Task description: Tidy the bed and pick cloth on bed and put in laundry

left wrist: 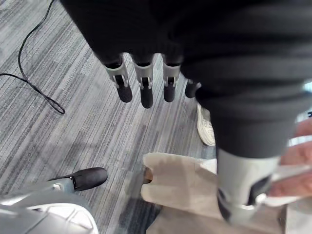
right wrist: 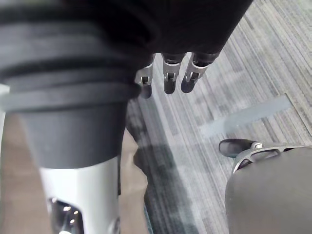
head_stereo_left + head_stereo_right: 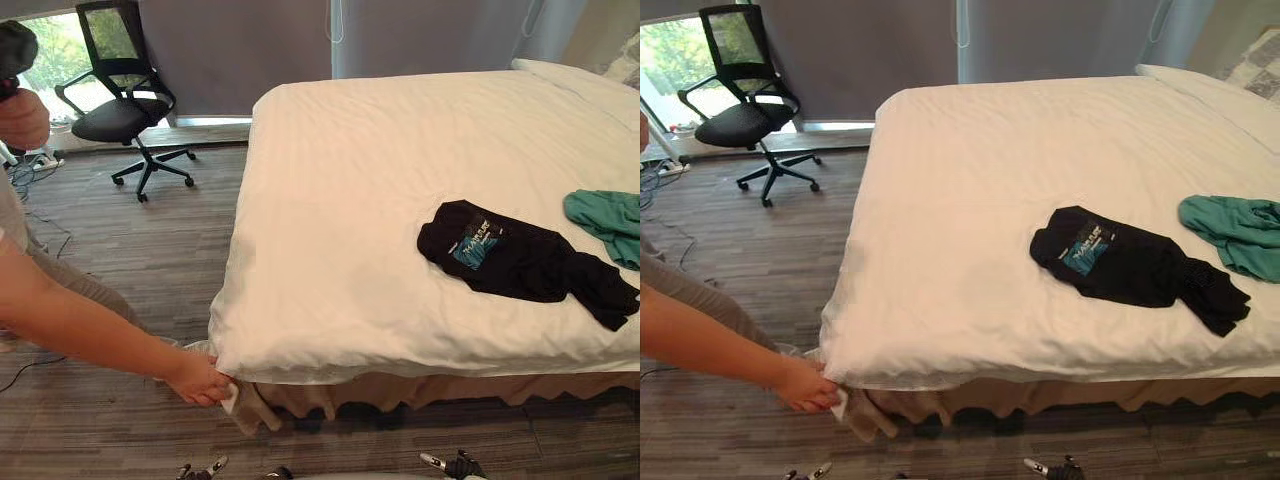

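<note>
On the bed's white cover (image 3: 360,200) lies a crumpled black shirt with a blue print (image 3: 520,260), right of the middle. A teal cloth (image 3: 610,222) lies further right, at the view's edge. At the bed's near left corner a person's hand (image 3: 200,380) pinches the white sheet by the beige bed skirt (image 1: 180,185). My left hand (image 1: 141,83) hangs over the floor in front of that corner, fingers straight and holding nothing. Over the grey floor in front of the bed, my right hand (image 2: 168,73) also hangs with straight fingers and nothing in them.
A black office chair (image 3: 125,100) stands on the striped grey floor left of the bed, near a window. A white pillow (image 3: 580,85) lies at the bed's far right. The person's arm (image 3: 80,320) reaches in from the left, and a white shoe (image 1: 207,126) stands beside the bed skirt.
</note>
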Motion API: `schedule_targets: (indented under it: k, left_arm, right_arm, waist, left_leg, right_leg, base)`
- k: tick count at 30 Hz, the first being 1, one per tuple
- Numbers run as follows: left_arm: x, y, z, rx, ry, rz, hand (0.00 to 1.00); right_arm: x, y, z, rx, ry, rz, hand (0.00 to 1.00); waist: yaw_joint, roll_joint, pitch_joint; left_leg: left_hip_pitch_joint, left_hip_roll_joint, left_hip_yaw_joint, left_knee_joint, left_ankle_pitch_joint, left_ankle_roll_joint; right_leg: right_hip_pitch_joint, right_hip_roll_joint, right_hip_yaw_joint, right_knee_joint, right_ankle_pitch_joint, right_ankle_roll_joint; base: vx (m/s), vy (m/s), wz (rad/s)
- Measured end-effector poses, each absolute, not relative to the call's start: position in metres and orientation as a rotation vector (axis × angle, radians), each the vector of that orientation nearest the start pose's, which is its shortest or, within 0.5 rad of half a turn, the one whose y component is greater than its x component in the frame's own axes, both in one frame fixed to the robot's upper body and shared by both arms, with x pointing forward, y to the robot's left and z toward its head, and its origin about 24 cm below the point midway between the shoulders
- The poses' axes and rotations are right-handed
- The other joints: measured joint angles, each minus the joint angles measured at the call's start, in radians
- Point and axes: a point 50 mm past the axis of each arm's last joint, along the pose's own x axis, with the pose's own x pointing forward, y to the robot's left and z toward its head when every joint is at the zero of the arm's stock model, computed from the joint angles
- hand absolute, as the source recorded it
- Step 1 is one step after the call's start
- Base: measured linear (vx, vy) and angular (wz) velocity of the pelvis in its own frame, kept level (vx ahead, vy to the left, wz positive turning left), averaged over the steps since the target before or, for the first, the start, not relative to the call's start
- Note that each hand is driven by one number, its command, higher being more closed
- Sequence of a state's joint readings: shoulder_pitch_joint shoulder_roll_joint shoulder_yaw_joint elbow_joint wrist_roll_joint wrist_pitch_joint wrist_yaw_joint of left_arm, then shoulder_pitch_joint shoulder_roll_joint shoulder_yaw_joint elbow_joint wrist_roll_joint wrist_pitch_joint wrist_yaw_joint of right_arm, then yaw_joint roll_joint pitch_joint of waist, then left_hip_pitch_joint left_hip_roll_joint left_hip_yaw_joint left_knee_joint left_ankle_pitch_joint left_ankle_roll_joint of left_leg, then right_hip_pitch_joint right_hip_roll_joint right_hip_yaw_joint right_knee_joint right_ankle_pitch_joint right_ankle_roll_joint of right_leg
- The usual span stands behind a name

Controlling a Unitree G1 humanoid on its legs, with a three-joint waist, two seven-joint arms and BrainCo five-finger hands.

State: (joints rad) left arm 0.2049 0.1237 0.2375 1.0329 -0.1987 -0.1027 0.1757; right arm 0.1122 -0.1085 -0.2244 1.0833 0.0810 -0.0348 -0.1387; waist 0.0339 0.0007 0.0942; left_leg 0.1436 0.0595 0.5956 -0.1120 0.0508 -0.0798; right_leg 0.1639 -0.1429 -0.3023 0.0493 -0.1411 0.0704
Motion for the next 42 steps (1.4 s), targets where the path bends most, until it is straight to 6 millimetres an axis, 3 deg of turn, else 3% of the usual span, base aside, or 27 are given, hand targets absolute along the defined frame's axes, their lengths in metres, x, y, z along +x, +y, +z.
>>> schedule_targets:
  k: [16,24,28,31,34,35,42]
  left_arm:
    - [0.049,0.246,-0.156,-0.081,1.068,0.666,0.00]
    - [0.073,0.256,-0.145,-0.066,0.904,0.679,0.00]
    - [0.116,0.269,-0.117,0.056,0.687,0.661,0.00]
    - [0.175,0.276,-0.072,0.203,0.427,0.568,0.00]
    - [0.209,0.275,-0.040,0.281,0.269,0.492,0.00]
    - [0.227,0.272,-0.020,0.333,0.178,0.449,0.00]
    - [0.292,0.269,0.060,0.522,-0.091,0.306,0.00]
  right_arm:
    - [0.069,-0.229,-0.161,0.008,1.127,-0.468,0.00]
    - [0.070,-0.229,-0.161,0.008,1.124,-0.466,0.00]
    - [0.070,-0.230,-0.160,0.001,1.124,-0.462,0.00]
    - [0.070,-0.230,-0.160,-0.012,1.124,-0.449,0.00]
    - [0.070,-0.229,-0.161,-0.013,1.126,-0.445,0.00]
    - [0.069,-0.228,-0.161,-0.012,1.126,-0.450,0.00]
    - [0.064,-0.226,-0.160,-0.041,1.121,-0.428,0.00]
  waist:
    - [-0.004,0.005,0.010]
    - [-0.012,0.010,0.013]
    - [-0.022,0.011,0.014]
    - [-0.028,0.012,0.013]
    - [-0.034,0.012,0.014]
    - [-0.038,0.012,0.014]
    - [-0.069,0.014,0.013]
  left_leg:
    - [0.024,0.001,0.026,0.000,-0.011,-0.008]
    - [0.026,0.002,0.026,0.000,-0.011,-0.008]
    - [0.025,0.002,0.025,0.000,-0.012,-0.007]
    - [0.012,0.002,0.022,0.000,-0.012,-0.007]
    - [0.005,0.000,0.021,0.000,-0.011,-0.007]
    - [0.004,0.000,0.021,0.000,-0.012,-0.007]
    - [0.024,0.028,0.053,0.001,-0.009,-0.011]
  right_leg:
    - [0.011,0.001,0.027,-0.006,0.000,0.000]
    - [0.012,0.002,0.029,-0.006,0.000,0.000]
    - [0.010,0.002,0.029,-0.011,0.000,0.000]
    - [-0.001,0.002,0.029,-0.012,0.000,0.000]
    - [-0.007,0.002,0.027,-0.008,0.001,-0.001]
    - [-0.007,0.002,0.027,-0.009,0.002,-0.002]
    - [-0.005,0.030,0.062,-0.017,0.027,-0.040]
  base:
    - [0.01,0.004,-0.04]
    - [0.00,0.000,0.00]
    - [0.00,0.000,0.00]
    - [0.00,0.000,0.00]
    - [0.03,0.002,0.02]
    - [0.06,-0.001,0.00]
    - [0.04,-0.027,-0.15]
